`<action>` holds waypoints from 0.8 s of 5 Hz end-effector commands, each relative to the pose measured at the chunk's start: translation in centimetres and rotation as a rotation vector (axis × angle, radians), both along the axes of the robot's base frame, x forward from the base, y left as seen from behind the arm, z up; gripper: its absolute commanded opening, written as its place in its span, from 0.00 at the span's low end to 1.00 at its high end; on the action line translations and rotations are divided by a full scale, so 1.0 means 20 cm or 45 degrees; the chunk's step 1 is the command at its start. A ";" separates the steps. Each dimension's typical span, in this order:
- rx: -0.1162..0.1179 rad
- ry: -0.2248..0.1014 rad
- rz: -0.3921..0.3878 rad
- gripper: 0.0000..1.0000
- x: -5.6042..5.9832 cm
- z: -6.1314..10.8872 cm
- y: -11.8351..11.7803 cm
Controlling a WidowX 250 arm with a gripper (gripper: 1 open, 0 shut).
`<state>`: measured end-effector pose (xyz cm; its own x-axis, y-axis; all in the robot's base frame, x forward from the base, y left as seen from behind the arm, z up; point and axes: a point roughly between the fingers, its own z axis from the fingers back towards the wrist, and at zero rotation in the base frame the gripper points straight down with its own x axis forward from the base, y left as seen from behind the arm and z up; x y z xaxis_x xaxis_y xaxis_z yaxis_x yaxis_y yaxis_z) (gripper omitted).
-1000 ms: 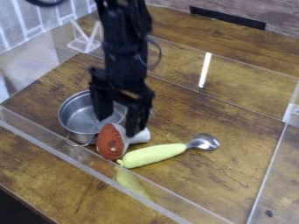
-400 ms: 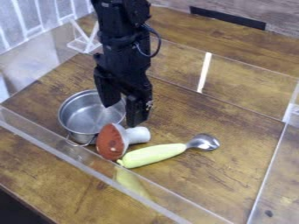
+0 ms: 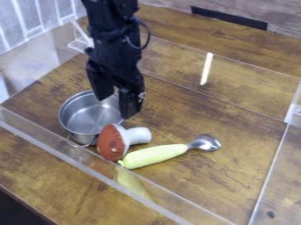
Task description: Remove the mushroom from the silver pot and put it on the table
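Observation:
The mushroom (image 3: pixel 116 139) lies on its side on the table (image 3: pixel 223 123), reddish-brown cap toward the front and white stem pointing right, just right of the silver pot (image 3: pixel 83 116). The pot stands upright and looks empty. My gripper (image 3: pixel 118 103) hangs open above the pot's right rim, behind and above the mushroom, with nothing between its fingers. It points straight down.
A silver spoon with a yellow-green handle (image 3: pixel 167 153) lies just right of the mushroom. Clear acrylic walls (image 3: pixel 70 158) border the tabletop at the front, left and right. A white rack (image 3: pixel 80 39) stands at the back left.
My gripper has risen off the mushroom and shifted back and left, toward the pot. The mushroom stays lying on the table.

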<state>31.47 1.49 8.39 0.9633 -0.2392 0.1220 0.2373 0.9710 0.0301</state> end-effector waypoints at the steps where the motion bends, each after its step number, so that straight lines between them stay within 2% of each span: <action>1: -0.002 -0.032 0.040 1.00 -0.01 0.04 0.03; 2: 0.000 -0.019 0.054 1.00 -0.03 0.05 0.03; 4: 0.011 -0.013 0.121 1.00 0.02 -0.02 -0.07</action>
